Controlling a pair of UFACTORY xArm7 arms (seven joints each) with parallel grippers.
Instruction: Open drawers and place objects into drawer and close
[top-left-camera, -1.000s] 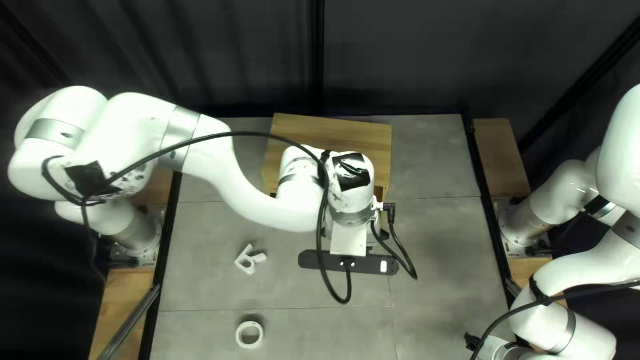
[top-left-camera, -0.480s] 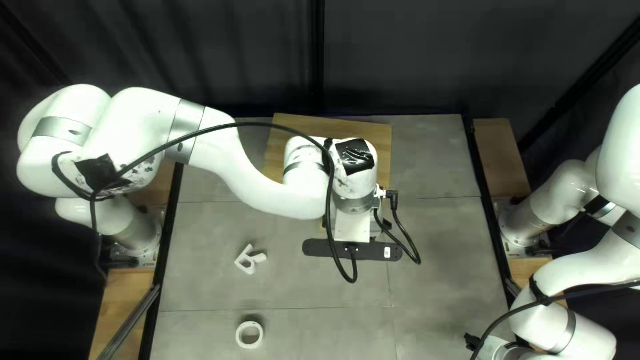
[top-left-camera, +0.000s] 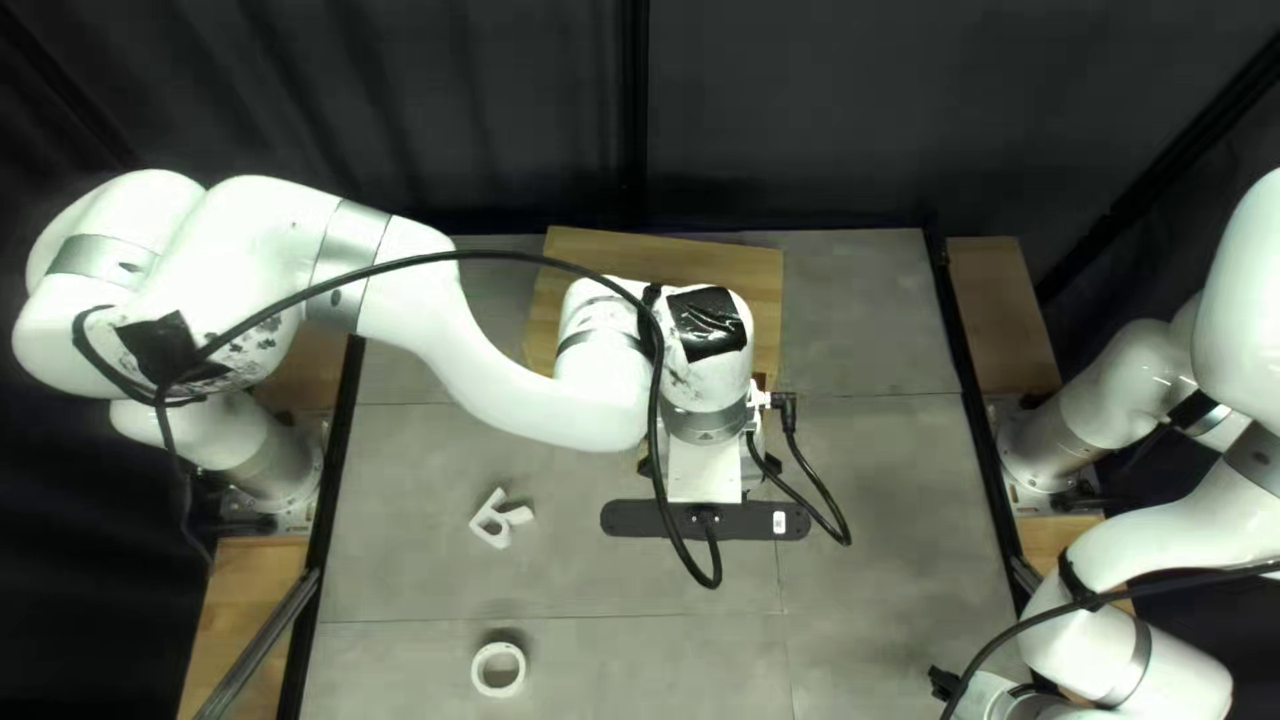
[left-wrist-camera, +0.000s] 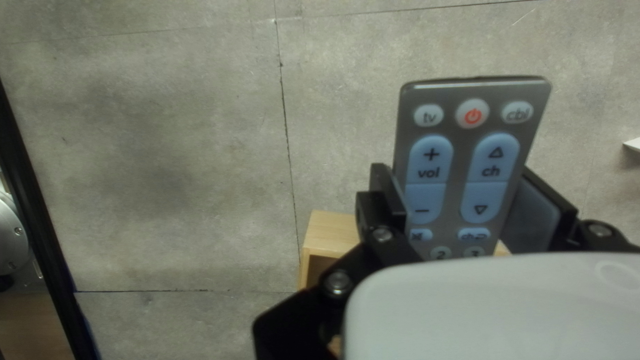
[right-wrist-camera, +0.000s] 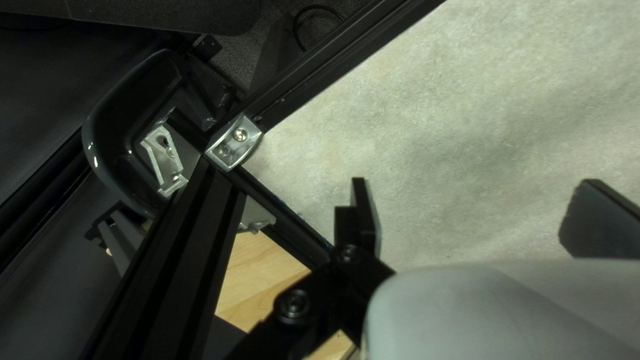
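Observation:
My left gripper (top-left-camera: 771, 467) is mostly hidden under its wrist and camera bar, in front of the wooden drawer box (top-left-camera: 736, 275). In the left wrist view my left gripper (left-wrist-camera: 457, 190) is shut on a grey remote (left-wrist-camera: 461, 177) with blue buttons, one finger along each long side. Behind the fingers, part of the wooden box (left-wrist-camera: 329, 230) shows; whether a drawer stands open I cannot tell. A white R-shaped piece (top-left-camera: 492, 524) and a white ring (top-left-camera: 482, 670) lie on the table. My right gripper (right-wrist-camera: 473, 217) stands open and holds nothing.
The grey table (top-left-camera: 867, 534) has dark rails along both sides. My right arm (top-left-camera: 1120, 654) is bent over the near right corner. In the right wrist view a black frame rail (right-wrist-camera: 320, 67) and a metal corner bracket (right-wrist-camera: 235, 142) lie beside the gripper.
My left wrist shifted slightly toward the table's far edge, then came partway back toward the near edge, ending a little farther right. The right arm and the white pieces stayed still.

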